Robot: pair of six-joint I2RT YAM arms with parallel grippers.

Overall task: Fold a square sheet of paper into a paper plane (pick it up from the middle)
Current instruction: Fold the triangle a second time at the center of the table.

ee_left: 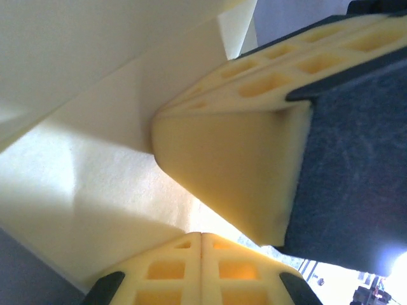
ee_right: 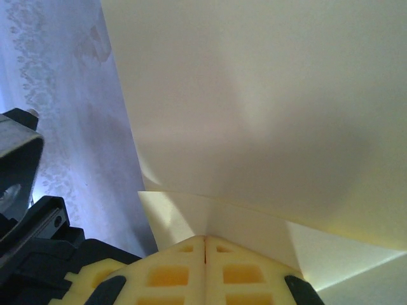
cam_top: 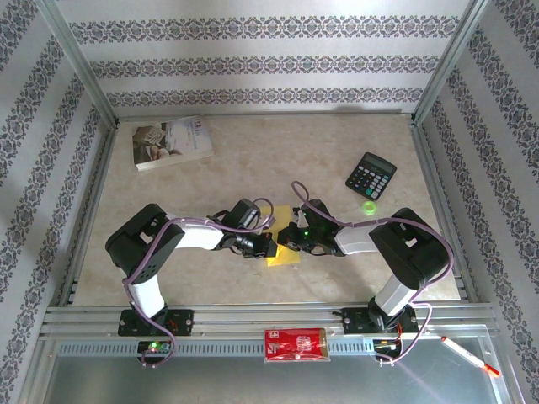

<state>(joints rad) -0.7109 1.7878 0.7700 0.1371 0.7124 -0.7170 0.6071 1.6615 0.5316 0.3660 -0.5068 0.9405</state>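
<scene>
Seen from above, the left end effector (cam_top: 266, 246) and right end effector (cam_top: 286, 240) cover most of the paper (cam_top: 284, 257). Only yellow slivers show between them, near the middle of the marbled table (cam_top: 253, 168). In the wrist views its outline is cut off. Each end effector is clamped on it, waffled yellow foam pressed together over thin, matte, creased layers.
</scene>
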